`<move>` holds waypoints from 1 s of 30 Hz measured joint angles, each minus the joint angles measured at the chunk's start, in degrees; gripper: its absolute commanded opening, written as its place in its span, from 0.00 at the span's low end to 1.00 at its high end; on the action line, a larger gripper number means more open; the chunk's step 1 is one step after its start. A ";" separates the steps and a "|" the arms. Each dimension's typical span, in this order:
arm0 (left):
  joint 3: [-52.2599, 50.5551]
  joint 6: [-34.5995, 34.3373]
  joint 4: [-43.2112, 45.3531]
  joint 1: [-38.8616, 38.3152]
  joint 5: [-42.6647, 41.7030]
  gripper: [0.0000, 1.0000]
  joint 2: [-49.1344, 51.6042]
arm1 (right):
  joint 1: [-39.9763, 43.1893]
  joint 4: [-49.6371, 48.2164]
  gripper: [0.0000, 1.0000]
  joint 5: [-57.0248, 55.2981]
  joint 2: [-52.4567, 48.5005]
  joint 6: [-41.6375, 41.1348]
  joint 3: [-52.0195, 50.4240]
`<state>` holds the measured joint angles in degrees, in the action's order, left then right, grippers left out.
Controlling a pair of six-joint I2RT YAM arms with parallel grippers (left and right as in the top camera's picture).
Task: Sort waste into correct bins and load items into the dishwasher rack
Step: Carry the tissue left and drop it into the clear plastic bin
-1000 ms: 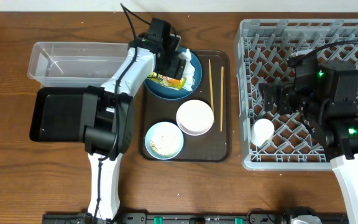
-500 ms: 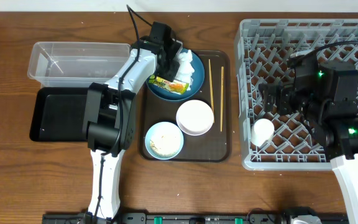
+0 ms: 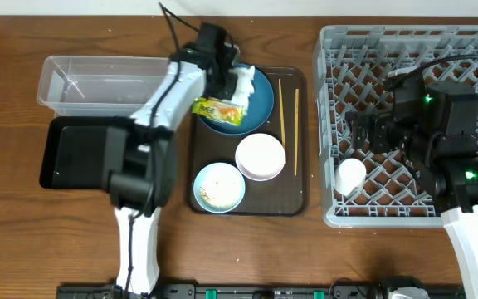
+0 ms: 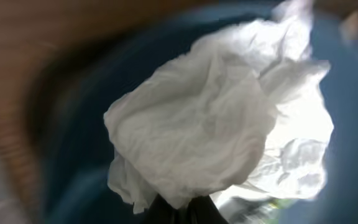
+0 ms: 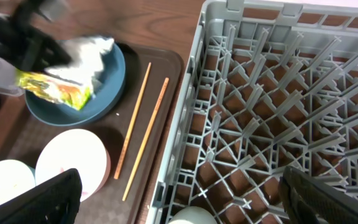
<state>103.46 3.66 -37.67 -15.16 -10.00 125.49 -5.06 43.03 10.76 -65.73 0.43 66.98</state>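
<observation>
My left gripper [image 3: 228, 85] [image 4: 180, 213] is over the dark blue plate [image 3: 256, 112], shut on the crumpled white napkin [image 3: 244, 83] [image 4: 216, 118]. The napkin fills the left wrist view, bunched above the closed dark fingertips. A yellow-green snack wrapper [image 3: 217, 109] [image 5: 55, 90] lies at the plate's left rim, just below the napkin. On the brown tray sit a white bowl [image 3: 260, 156], a pale blue bowl [image 3: 219, 187] with rice scraps, and two chopsticks [image 3: 281, 112]. My right gripper [image 3: 372, 133] [image 5: 185, 199] hangs open over the grey rack [image 3: 320, 116], holding nothing.
A clear tub [image 3: 98, 83] and a black tray [image 3: 77, 149] lie left of the brown serving tray [image 3: 293, 198]. A small white cup [image 3: 351, 176] stands in the rack's near left corner. The rack fills the right side of the table.
My left gripper has shut on the napkin and drawn it up a little. The wrapper has shifted slightly left on the plate. The right arm has not moved.
</observation>
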 measured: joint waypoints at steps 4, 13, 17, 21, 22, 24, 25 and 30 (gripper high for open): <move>0.04 -2.71 -1.95 3.48 -0.15 0.06 -8.94 | 0.02 0.00 0.99 0.00 0.00 0.00 0.00; 1.90 -4.81 -4.33 16.37 -0.09 0.06 -15.41 | 0.00 0.00 0.99 0.00 0.00 0.00 0.00; 1.55 -5.64 -5.16 19.32 -0.07 0.06 -13.03 | 0.00 0.00 0.99 0.00 0.00 0.00 0.00; 1.03 -10.49 -8.50 21.31 1.77 0.17 -10.38 | 0.00 0.00 0.99 0.00 0.00 0.00 0.00; 0.98 -12.11 -9.60 21.77 2.54 0.31 -9.77 | 0.02 0.00 0.99 0.00 -0.02 0.00 0.00; 0.94 -15.08 -11.06 22.80 3.50 0.59 -8.85 | 0.00 0.00 0.99 0.00 -0.02 0.00 0.00; 0.92 -16.28 -11.65 23.41 4.04 0.68 -8.57 | 0.00 0.00 0.99 0.00 -0.02 0.00 0.00; 0.92 -18.99 -12.74 24.92 4.85 0.78 -8.70 | 0.00 -0.04 0.99 0.00 -0.11 0.00 0.00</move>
<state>104.38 -15.33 -50.41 9.76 -5.15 116.79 -5.06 42.98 10.76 -65.84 0.43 66.98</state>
